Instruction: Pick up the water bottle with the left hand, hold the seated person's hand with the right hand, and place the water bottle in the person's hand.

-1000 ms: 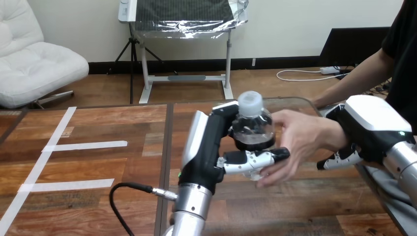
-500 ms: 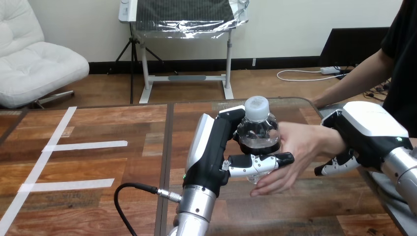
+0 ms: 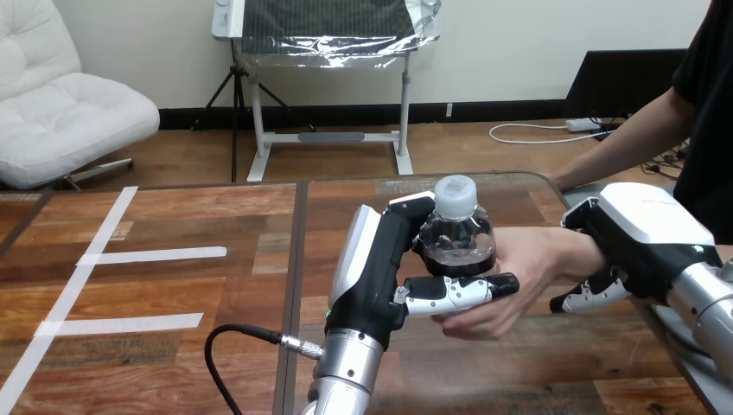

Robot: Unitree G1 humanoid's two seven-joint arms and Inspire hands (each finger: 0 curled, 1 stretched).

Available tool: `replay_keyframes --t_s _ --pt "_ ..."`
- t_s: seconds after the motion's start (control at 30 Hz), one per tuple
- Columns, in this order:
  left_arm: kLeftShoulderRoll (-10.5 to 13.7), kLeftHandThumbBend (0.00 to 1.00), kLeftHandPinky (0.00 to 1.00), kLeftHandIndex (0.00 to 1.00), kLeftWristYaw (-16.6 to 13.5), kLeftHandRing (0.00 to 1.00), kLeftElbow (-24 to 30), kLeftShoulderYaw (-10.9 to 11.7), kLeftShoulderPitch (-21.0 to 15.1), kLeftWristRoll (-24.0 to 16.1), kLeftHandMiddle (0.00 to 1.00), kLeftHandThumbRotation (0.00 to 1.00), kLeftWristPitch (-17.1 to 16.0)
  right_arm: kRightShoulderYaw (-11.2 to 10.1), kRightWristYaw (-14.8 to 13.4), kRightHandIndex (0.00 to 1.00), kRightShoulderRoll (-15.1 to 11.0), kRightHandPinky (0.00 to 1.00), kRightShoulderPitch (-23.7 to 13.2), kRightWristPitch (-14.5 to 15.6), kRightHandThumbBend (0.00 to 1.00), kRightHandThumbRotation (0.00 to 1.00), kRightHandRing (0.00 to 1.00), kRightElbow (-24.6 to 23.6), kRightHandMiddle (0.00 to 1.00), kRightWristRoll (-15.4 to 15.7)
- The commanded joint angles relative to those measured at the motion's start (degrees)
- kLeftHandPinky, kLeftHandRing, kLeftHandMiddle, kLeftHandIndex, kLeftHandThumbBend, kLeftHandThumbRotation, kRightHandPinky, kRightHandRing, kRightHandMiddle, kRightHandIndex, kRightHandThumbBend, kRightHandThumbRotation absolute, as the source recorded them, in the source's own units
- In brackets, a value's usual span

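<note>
A clear water bottle with a white cap and a dark band round its body is upright in my left hand, above the table's middle. My fingers curl round its upper body and my thumb crosses its lower body. The person's hand reaches in from the right, palm against the bottle's right side and fingers curling under its base, below my thumb. My right hand lies over the person's wrist, and its fingers curl under that wrist.
White tape strips mark the wooden table at the left. A dark seam runs down the table beside my left arm. The person's other arm rests at the far right corner.
My left hand has carried the bottle right and slightly down into the person's palm. The person's fingers have curled up under the bottle. My right hand has stayed on the wrist.
</note>
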State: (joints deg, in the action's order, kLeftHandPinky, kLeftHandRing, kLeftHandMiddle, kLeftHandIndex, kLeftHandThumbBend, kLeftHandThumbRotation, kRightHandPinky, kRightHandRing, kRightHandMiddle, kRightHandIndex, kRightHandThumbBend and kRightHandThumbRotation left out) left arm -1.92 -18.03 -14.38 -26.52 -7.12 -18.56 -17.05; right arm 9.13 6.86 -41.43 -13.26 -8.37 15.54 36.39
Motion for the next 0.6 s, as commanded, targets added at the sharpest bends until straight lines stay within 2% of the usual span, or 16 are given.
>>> replay_keyframes --t_s 0.0,0.23,0.37,0.57 --pt "-12.00 0.67 0.34 0.45 -1.34 0.39 0.54 -2.55 -7.61 -0.05 0.44 0.00 -1.60 -2.35 -1.03 0.37 -0.70 0.20 -2.24 0.72 0.78 0.00 0.27 -1.69 0.35 -0.84" --pt "-12.22 0.65 0.33 0.45 -0.56 0.38 1.06 -2.99 -7.19 0.72 0.43 0.00 -1.09 -2.21 -0.02 0.38 -0.63 0.21 -2.35 2.23 0.76 0.00 0.28 -2.04 0.36 -0.16" --pt "-12.23 0.66 0.33 0.45 -0.82 0.38 1.04 -3.15 -7.16 0.38 0.43 0.00 -0.96 -2.35 -1.01 0.38 -0.51 0.21 -2.29 1.17 0.76 0.00 0.28 -1.58 0.36 -0.26" --pt "-12.13 0.65 0.33 0.45 -1.20 0.38 0.85 -3.39 -7.12 -0.06 0.43 0.00 -1.08 -2.52 -0.65 0.38 -0.46 0.21 -2.29 1.06 0.76 0.00 0.27 -1.45 0.36 -0.79"
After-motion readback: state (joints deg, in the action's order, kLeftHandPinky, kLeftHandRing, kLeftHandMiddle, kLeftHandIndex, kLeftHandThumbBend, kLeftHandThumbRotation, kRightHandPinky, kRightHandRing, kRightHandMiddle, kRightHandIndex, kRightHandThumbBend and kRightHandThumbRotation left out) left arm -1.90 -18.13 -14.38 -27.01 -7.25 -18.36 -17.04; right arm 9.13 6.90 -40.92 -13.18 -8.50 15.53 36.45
